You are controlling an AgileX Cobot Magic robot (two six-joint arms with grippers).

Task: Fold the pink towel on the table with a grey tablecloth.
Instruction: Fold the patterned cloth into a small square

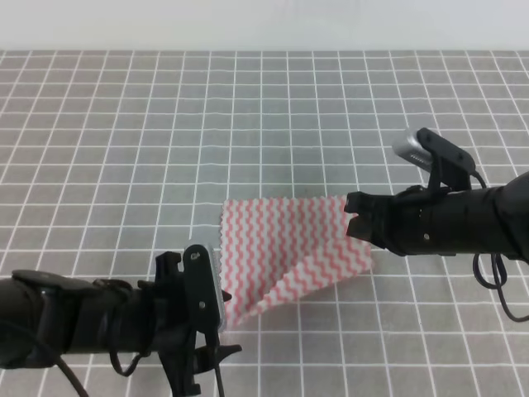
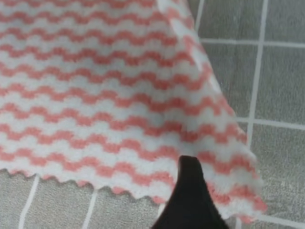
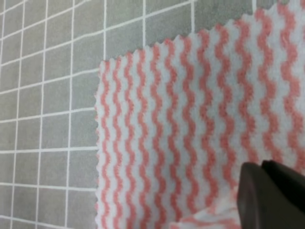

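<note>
While both tools are near corners, pink towel (image 1: 289, 248) lies partly folded.

My left arm lies low along the near left edge, its left gripper (image 1: 221, 313) pointing right with a dark fingertip (image 2: 190, 200) showing in the wrist view. My right arm comes in from the right, level, right gripper (image 1: 354, 215) pointing left; I can't tell either jaw's opening.

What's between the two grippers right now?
Only the pink towel spans from the left gripper to the right gripper, shown in the exterior high view.
</note>
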